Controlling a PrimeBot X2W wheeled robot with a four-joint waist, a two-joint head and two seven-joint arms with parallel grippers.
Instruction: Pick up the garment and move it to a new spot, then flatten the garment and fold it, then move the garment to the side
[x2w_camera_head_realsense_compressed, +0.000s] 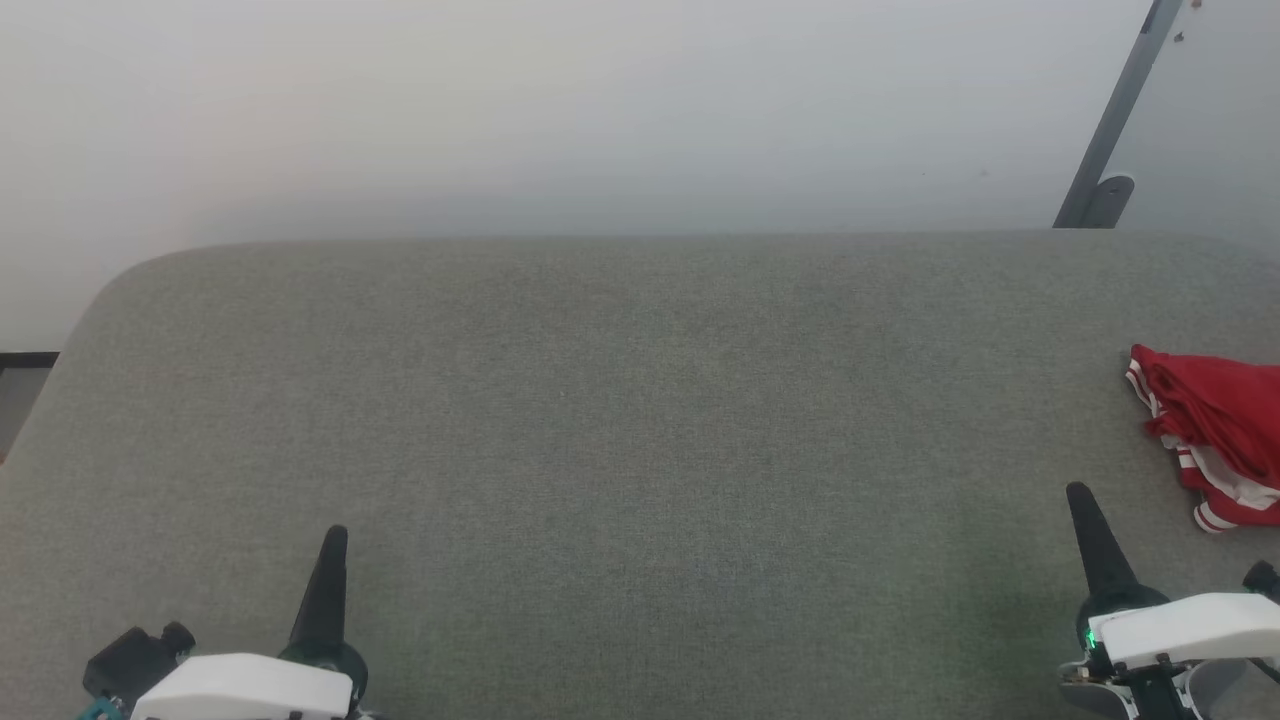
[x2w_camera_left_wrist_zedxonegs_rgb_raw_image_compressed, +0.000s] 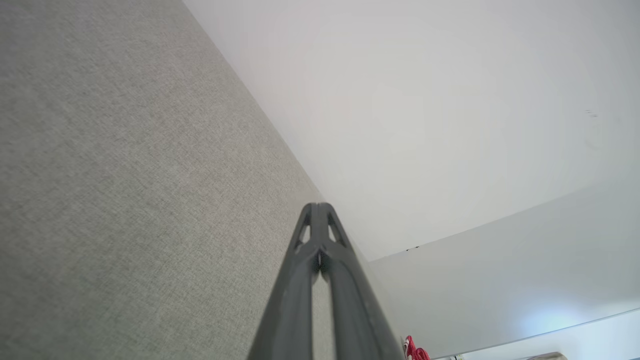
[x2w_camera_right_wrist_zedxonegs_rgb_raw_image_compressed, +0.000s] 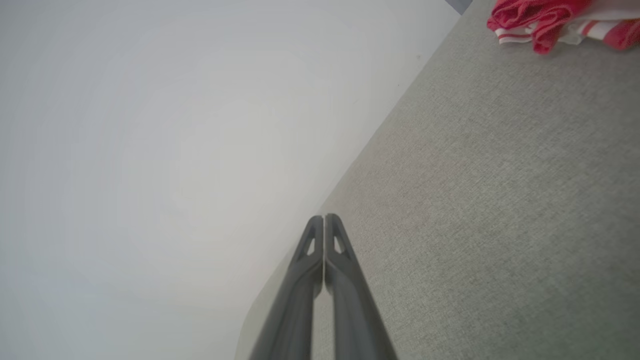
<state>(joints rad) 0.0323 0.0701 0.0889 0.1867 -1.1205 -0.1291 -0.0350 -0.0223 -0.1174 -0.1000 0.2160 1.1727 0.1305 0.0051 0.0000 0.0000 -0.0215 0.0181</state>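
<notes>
Wrist cams settle it: left gripper (x2w_camera_left_wrist_zedxonegs_rgb_raw_image_compressed: 319, 206) is pressed together with nothing in it, right gripper (x2w_camera_right_wrist_zedxonegs_rgb_raw_image_compressed: 325, 218) same. The head cam has the red jersey (x2w_camera_head_realsense_compressed: 1215, 430) crumpled at the grey fabric surface's (x2w_camera_head_realsense_compressed: 640, 400) far right, near the right gripper.

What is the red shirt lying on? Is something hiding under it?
The garment lies bunched on the grey fabric surface. Anything beneath its folds is covered, and part runs off the picture.

Left pincer (x2w_camera_head_realsense_compressed: 336, 540) and right pincer (x2w_camera_head_realsense_compressed: 1080, 497) — both pressed closed, pointing forward, well apart.
</notes>
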